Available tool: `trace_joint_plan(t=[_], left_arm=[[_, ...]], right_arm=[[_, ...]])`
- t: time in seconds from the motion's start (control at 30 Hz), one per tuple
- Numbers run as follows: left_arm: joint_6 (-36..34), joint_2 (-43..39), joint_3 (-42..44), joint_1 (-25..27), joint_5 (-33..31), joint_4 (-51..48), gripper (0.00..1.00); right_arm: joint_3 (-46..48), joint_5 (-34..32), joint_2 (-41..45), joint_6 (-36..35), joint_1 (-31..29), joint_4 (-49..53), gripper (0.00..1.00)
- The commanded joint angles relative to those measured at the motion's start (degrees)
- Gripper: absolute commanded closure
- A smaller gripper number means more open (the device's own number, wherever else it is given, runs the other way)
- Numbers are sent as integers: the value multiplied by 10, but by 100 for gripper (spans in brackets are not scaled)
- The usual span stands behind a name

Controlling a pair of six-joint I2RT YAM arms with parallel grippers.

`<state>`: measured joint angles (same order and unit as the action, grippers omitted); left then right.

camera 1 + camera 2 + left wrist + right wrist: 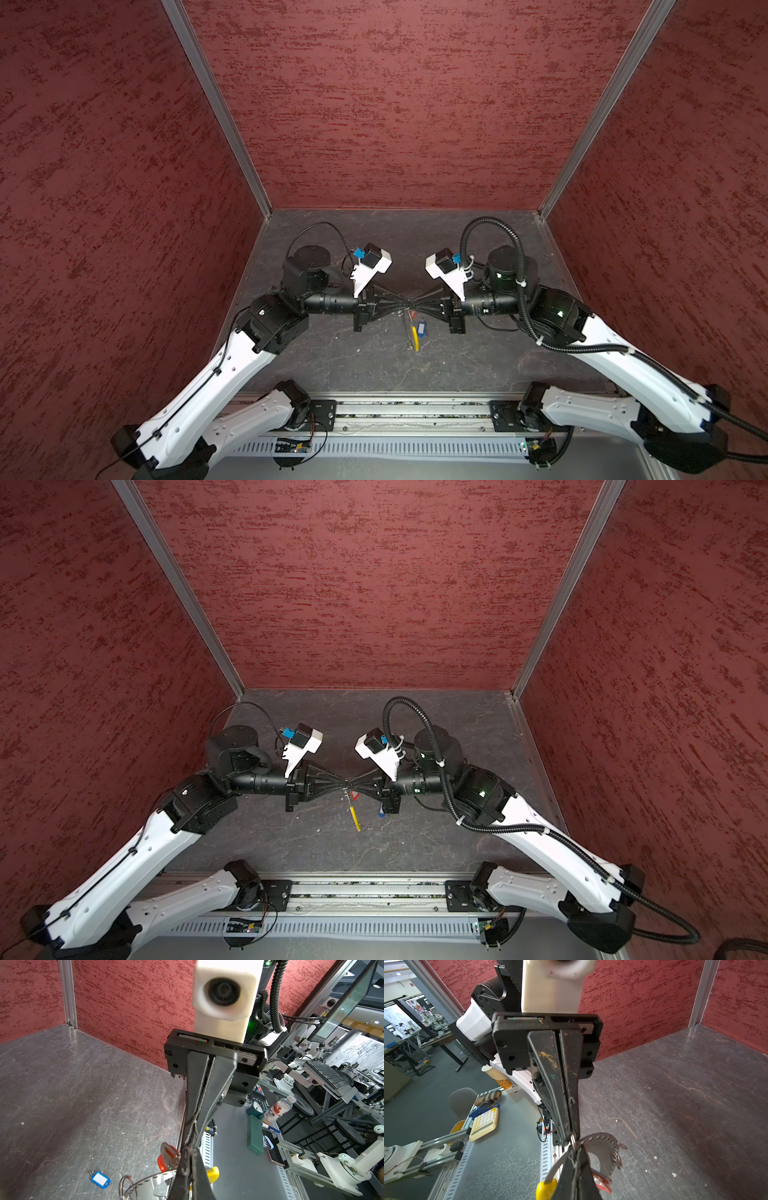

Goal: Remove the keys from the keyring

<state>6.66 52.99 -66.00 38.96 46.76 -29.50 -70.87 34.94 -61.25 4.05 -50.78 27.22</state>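
Silvery keyring (145, 1182) partly hidden behind left gripper (190, 1153).

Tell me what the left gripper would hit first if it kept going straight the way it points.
The right gripper: it faces the left gripper tip to tip at the keyring, seemingly touching.

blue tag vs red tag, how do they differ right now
The blue tag lies flat on the table, apart from the keyring; the red tag hangs in the air at the keyring. The blue tag shows its white label window; the red tag's window is out of view. Both are small plastic tags.
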Motion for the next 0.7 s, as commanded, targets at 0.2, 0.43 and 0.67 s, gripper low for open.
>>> trace_joint_plan(t=[0.2,0.43,0.67], left_arm=[[-19,15,-58,52,-77,-70,100],[-14,24,-76,59,-95,-88,100],[-11,36,-100,59,-102,-111,100]], right_arm=[[8,-11,-1,0,2,-50,98],[23,-25,10,9,3,-77,80],[39,-52,38,9,2,-86,62]])
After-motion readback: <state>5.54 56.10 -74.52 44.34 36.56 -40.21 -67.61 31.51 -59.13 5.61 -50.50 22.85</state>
